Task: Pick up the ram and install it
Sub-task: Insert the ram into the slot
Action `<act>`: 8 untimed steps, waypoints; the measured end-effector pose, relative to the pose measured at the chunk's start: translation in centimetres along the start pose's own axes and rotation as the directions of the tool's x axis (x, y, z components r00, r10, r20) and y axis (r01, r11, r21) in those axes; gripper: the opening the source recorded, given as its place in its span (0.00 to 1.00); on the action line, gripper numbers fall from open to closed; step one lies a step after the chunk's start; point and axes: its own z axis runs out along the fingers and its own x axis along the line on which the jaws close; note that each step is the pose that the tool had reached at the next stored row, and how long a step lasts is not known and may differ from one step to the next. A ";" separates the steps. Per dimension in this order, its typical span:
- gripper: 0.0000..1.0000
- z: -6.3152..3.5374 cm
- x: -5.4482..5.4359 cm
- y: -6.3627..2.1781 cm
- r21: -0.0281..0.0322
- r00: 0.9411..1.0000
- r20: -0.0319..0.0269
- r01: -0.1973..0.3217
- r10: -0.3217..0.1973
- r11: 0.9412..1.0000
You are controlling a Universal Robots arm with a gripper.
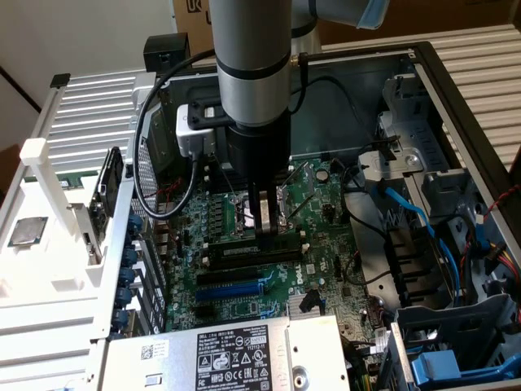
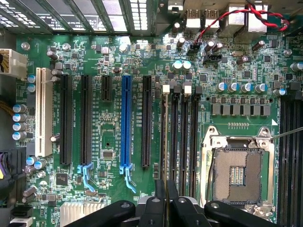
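The ram (image 2: 164,142) shows edge-on as a thin dark strip standing in the memory slot closest to the black expansion slots, running from a white end clip (image 2: 165,88) down to my fingers. My gripper (image 2: 165,188) is shut on the ram, its two black fingers pressed close on either side of the strip's near end. In the exterior view my gripper (image 1: 264,232) reaches straight down onto the motherboard (image 1: 236,305) inside the open computer case, and the ram (image 1: 236,254) appears as a long dark stick just under the fingers.
An open, empty processor socket (image 2: 236,172) lies beside the memory slots. A blue expansion slot (image 2: 126,118) and black ones sit on the other side. A square silver chip (image 1: 26,232) rests outside the case. The power supply (image 1: 220,354) and blue cables (image 1: 415,216) crowd the case.
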 end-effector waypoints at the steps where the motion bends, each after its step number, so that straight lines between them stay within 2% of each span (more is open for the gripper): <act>1: 0.13 0.01 0.0 0.00 0.000 1.000 0.000 0.000 0.000 1.000; 8: 0.13 0.04 0.0 0.00 0.001 1.000 0.000 0.000 0.000 1.000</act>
